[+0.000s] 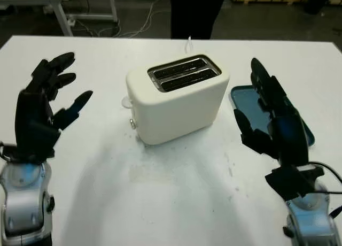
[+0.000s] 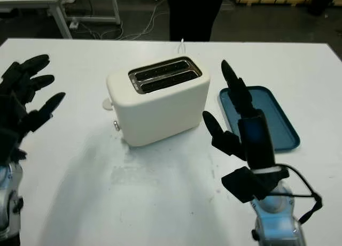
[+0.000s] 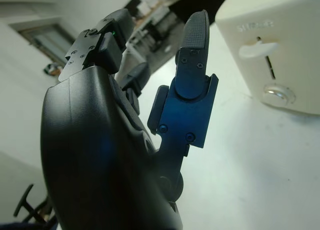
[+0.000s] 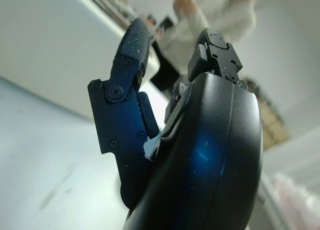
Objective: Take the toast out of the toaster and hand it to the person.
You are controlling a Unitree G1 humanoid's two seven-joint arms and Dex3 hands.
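A: Locating the toast: none stands above the slots of the toaster (image 1: 177, 99); it presumably sits low inside.

B: Handling?

A: Likely light, stiff, crumbly. Pinch its top edge gently. Left hand (image 1: 43, 109) and right hand (image 1: 275, 123) flank the toaster, open, holding nothing.

Left wrist view. The black left hand (image 3: 125, 140) occupies the near field, open and holding nothing, its fingers (image 3: 192, 75) extending toward the toaster (image 3: 275, 45). The cream toaster stands on the white worktop (image 3: 250, 180), apart from the hand. Its end face carries a pale lever (image 3: 257, 50) in a vertical slot, with a round metallic knob (image 3: 279, 95) below it.
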